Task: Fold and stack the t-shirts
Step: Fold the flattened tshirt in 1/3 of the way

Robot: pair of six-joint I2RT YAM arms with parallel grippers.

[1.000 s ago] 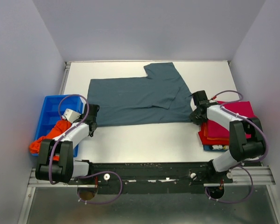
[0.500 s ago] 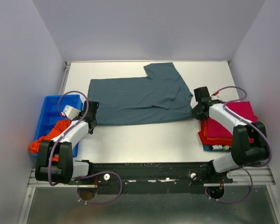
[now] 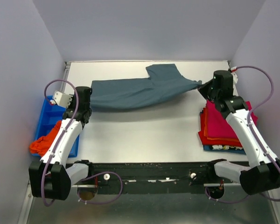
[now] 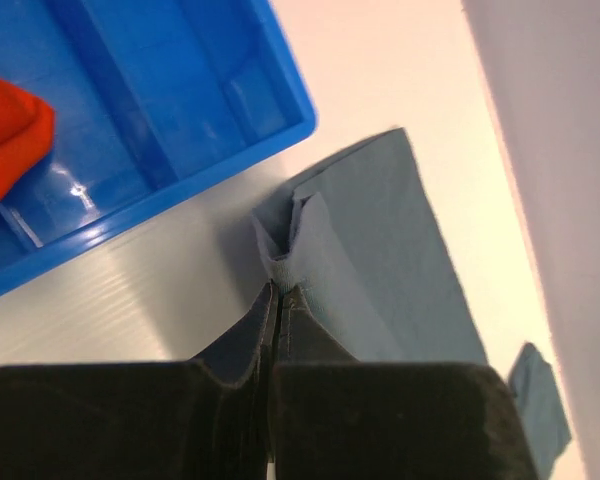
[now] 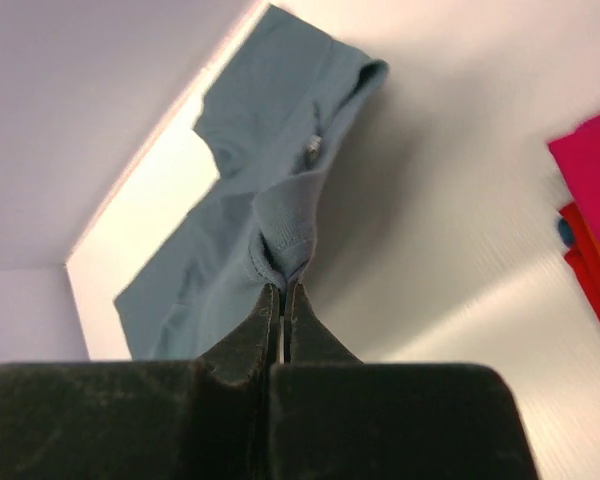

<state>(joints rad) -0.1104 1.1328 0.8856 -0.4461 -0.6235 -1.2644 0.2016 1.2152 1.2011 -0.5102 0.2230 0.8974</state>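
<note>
Both near corners of the grey-blue t-shirt (image 3: pixel 135 91) now lifted, left hand (image 4: pixel 278 290) and right hand (image 5: pixel 282 287) each clamped on one; keep them level

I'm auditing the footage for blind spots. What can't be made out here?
- Top view: stack partly under right arm; item beneath it too small to identify.
- Top view: orange shirt partly behind left arm.
- Wrist views: left gripper, right gripper bodies hide how deep the grey shirt is pinched.
</note>
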